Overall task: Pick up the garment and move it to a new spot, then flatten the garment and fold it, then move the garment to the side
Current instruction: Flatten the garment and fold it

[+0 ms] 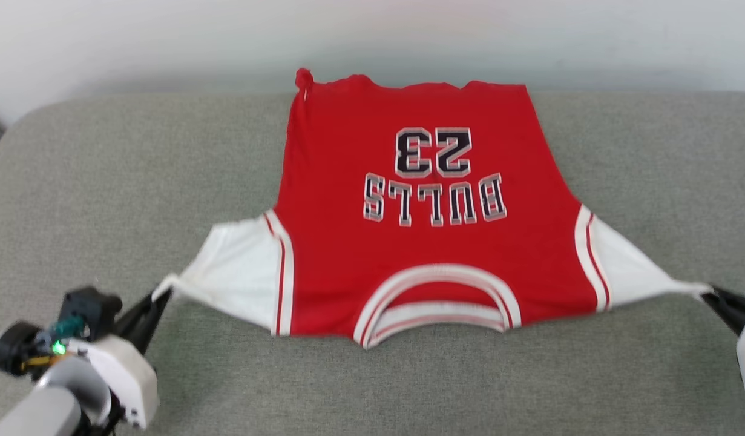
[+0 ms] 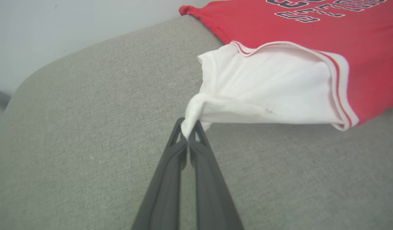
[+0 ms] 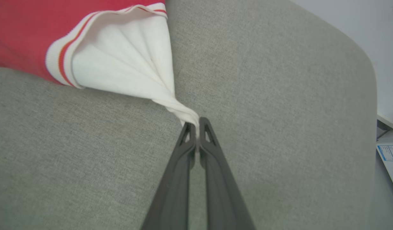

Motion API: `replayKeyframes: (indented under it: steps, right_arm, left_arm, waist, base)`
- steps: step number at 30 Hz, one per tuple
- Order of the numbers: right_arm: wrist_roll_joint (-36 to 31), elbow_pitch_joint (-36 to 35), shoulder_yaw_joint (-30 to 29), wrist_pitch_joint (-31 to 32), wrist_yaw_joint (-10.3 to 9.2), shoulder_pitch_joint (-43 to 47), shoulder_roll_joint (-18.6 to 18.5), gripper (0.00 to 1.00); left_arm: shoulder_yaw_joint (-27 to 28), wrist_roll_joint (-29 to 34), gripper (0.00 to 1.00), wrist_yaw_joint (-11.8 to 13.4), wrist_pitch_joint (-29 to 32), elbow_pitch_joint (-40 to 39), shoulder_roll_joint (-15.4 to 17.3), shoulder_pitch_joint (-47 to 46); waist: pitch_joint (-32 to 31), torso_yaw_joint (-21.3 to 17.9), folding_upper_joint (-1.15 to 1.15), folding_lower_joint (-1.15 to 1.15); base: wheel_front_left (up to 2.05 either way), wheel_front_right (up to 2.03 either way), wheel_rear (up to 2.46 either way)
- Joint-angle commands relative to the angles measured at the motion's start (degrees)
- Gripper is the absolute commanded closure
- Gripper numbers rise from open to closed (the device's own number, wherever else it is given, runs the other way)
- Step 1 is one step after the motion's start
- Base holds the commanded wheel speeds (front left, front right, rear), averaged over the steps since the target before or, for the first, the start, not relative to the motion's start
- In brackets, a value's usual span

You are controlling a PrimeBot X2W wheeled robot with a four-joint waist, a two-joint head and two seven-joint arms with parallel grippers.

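So the garment [image 1: 433, 242] was a bright red jersey, lying flat and print-side up on the grey cushion [image 1: 106, 181]. Its striped red-and-white collar [image 1: 436, 303] sat at the near edge and the hem at the far side, so the black-and-white "BULLS 23" read upside down. The white left sleeve [image 1: 239, 266] and right sleeve [image 1: 626, 266] were stretched out sideways, each tip bunched to a point. One far hem corner was curled into a little lump.
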Motion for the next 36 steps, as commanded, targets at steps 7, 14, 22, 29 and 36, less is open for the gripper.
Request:
replayKeyframes:
  steps: [7, 14, 22, 29, 36]
  right_arm:
    - [3.57, -7.01, -8.59, 7.16, -0.12, 16.15, -0.99, 1.0]
    - [2.44, -11.22, -15.38, 12.76, -0.11, 26.25, 2.2, 1.0]
    - [0.25, -15.75, -23.0, 19.08, -0.1, 28.81, 7.6, 0.0]
    - [-0.77, -23.37, -30.7, 27.54, -0.08, 23.87, 11.3, 0.0]
    - [-2.4, -27.57, -33.86, 38.88, -0.08, 10.34, 13.81, 0.0]
  left_arm:
    - [-1.22, -2.11, 1.0, 3.77, 2.15, -8.68, 4.57, 11.85]
    - [-1.69, -3.36, 1.0, 6.09, 3.1, -14.06, 6.46, 17.14]
    - [-2.22, -3.95, 1.0, 5.85, 4.25, -18.51, 4.78, 15.35]
    - [-3.17, -2.44, 1.0, 5.61, 6.72, -23.72, 4.18, 12.06]
    - [-2.46, -4.31, 1.0, 8.77, 11.65, -33.07, 3.95, 10.77]
  waist:
    - [-4.1, -0.48, 0.0, 0.02]
    - [-3.72, -0.47, 0.0, 0.02]
    - [-2.22, 0.33, 0.0, 0.02]
    - [1.44, 3.4, 0.0, 0.02]
    - [7.5, 8.59, 0.0, 0.02]
  base:
    - [0.0, 0.0, 0.0]
    - [0.0, 0.0, 0.0]
    - [0.0, 0.0, 0.0]
    - [0.0, 0.0, 0.0]
    - [0.0, 0.0, 0.0]
